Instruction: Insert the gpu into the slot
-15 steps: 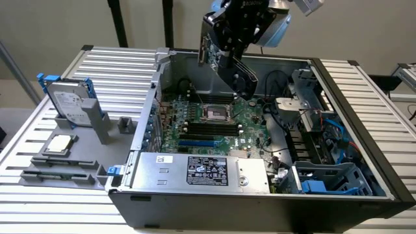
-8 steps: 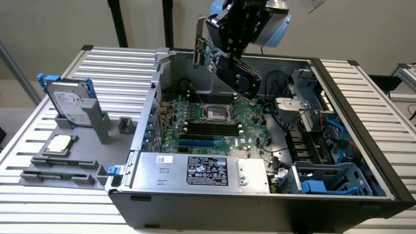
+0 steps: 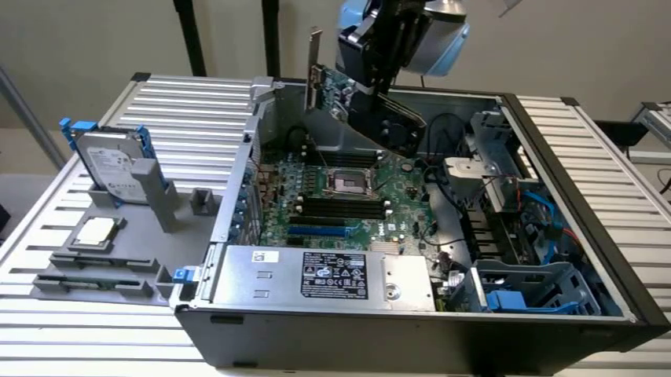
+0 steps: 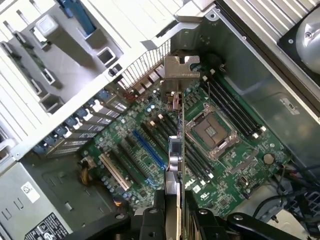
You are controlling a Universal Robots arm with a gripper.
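Note:
The gpu (image 3: 351, 98), a green board with a dark shroud and a metal bracket, hangs tilted in the air above the far end of the open computer case. My gripper (image 3: 388, 75) is shut on it from above. In the wrist view the gpu (image 4: 175, 155) appears edge-on, clamped between my black fingers (image 4: 150, 217), its bracket pointing towards the case's rear wall. The slot (image 3: 317, 232) is a bright-blue strip on the green motherboard, well below the card. In the wrist view the slot (image 4: 149, 149) lies to one side of the card's edge and runs at an angle to it.
The silver power-supply box (image 3: 314, 275) sits at the case's near end. The CPU socket (image 3: 346, 182) and black memory slots (image 3: 335, 208) lie beside the blue strip. A drive cage (image 3: 524, 287) and cables fill the exterior view's right. A hard drive (image 3: 110, 169) stands on the grey fixture outside.

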